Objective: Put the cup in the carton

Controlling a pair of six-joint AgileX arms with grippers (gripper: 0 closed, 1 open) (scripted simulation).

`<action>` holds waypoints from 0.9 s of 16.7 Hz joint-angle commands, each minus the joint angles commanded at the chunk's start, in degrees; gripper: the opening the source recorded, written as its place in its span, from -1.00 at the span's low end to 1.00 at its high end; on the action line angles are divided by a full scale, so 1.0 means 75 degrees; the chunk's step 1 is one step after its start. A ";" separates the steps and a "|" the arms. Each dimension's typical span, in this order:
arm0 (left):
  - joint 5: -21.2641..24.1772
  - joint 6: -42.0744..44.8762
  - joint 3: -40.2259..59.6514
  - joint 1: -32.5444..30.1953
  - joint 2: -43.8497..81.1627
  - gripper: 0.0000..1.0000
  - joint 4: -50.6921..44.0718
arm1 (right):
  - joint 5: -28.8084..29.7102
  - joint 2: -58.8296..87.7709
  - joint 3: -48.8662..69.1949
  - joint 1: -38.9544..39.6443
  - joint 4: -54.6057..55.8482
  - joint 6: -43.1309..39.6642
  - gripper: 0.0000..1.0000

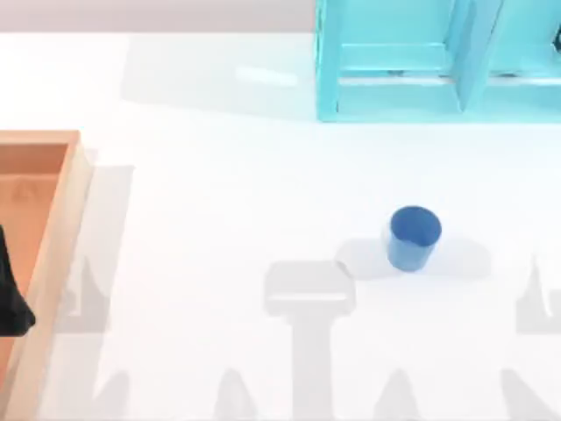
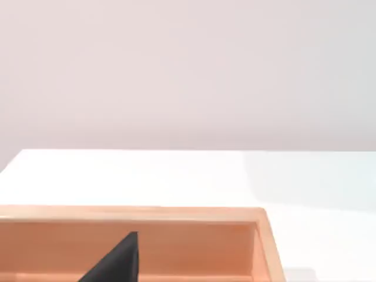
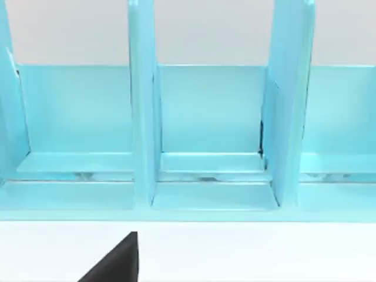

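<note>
Cup (image 1: 412,237) upright, lower right of top frame, well apart from carton (image 1: 66,228) at left edge. Prob light, rigid, smooth; grab across rim. Gripper states: can't tell.

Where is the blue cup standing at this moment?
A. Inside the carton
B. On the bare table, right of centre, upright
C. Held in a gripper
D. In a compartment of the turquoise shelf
B: in the top view the cup stands upright on the white table, far from the carton at the left edge and in front of the turquoise shelf.
</note>
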 joint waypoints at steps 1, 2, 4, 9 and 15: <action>0.0000 0.0000 0.0000 0.0000 0.0000 1.00 0.0000 | 0.0000 0.0000 0.0000 0.0000 0.0000 0.0000 1.00; 0.0000 0.0000 0.0000 0.0000 0.0000 1.00 0.0000 | 0.0000 0.0000 0.0000 0.0000 0.0000 0.0000 1.00; -0.0013 -0.0089 0.0190 -0.0054 0.0207 1.00 -0.0133 | 0.0000 0.0000 0.0000 0.0000 0.0000 0.0000 1.00; -0.0144 -0.0806 0.1948 -0.0566 0.1921 1.00 -0.1234 | 0.0000 0.0000 0.0000 0.0000 0.0000 0.0000 1.00; -0.0430 -0.2251 0.5922 -0.1806 0.5677 1.00 -0.3563 | 0.0000 0.0000 0.0000 0.0000 0.0000 0.0000 1.00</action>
